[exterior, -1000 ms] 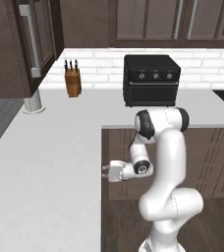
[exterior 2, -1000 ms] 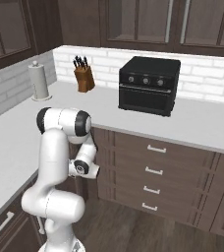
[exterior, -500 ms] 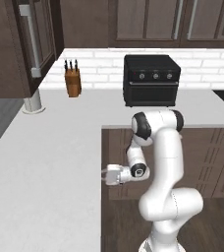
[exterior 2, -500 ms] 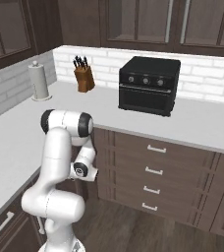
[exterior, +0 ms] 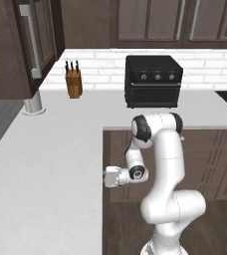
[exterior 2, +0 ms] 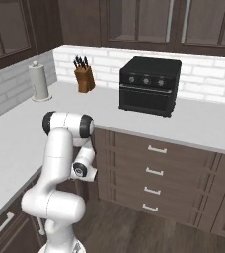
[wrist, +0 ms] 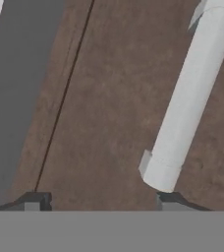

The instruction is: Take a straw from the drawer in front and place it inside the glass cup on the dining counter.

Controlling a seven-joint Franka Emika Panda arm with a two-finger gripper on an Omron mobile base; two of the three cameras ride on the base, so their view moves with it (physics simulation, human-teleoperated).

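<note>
Fingers (wrist: pixel 35 202) apart against drawer (wrist: pixel 109 98), handle (wrist: pixel 182 108) by right fingertip.

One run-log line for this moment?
phase: reaching for drawer front | gripper: close to silver handle, jaws apart, nothing between them | drawer: closed | straw: not visible

A black toaster oven (exterior: pixel 153 81) stands on the white worktop (exterior: pixel 46 164) against the white brick wall (exterior 2: pixel 203 79), well apart from a wooden knife block (exterior: pixel 73 82). What looks like a paper towel roll (exterior 2: pixel 39 81) stands upright near the corner. Dark cabinet doors (exterior 2: pixel 139 20) hang above.
</note>
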